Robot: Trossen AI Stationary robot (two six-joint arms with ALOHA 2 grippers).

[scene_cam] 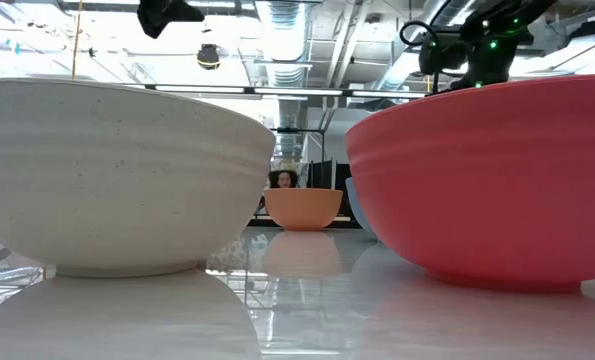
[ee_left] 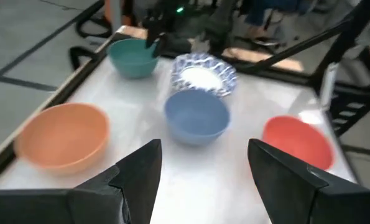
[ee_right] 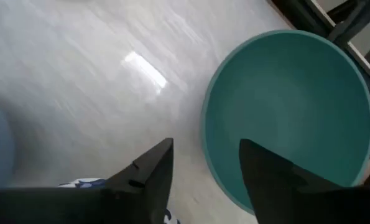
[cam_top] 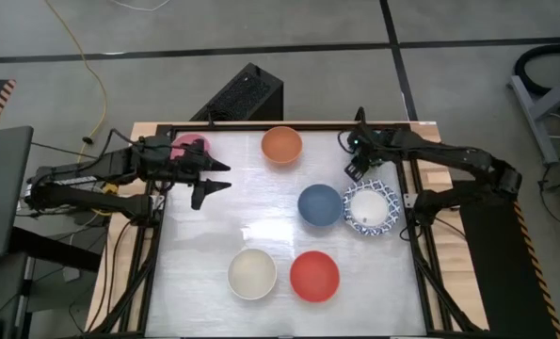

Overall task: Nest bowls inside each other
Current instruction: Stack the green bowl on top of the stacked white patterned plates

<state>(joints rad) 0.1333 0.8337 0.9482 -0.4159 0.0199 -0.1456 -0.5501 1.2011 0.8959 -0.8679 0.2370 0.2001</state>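
Note:
Bowls stand apart on the white table: orange (cam_top: 281,144) at the far middle, blue (cam_top: 319,204) beside a white one with a blue-patterned rim (cam_top: 371,208), and cream (cam_top: 252,273) and red (cam_top: 314,275) near the front. A pink bowl (cam_top: 190,145) shows partly under my left arm. A green bowl (ee_right: 290,118) sits at the far right, under my right arm in the high view. My right gripper (ee_right: 200,168) hangs open, pointing steeply down, with its fingers on either side of the green bowl's near rim. My left gripper (cam_top: 214,184) hovers open at the left, holding nothing.
A black frame (cam_top: 157,235) runs around the table top and bounds the work area. A black box (cam_top: 242,94) stands on the floor beyond the far edge. In the low view, a person shows far behind the orange bowl (scene_cam: 303,208).

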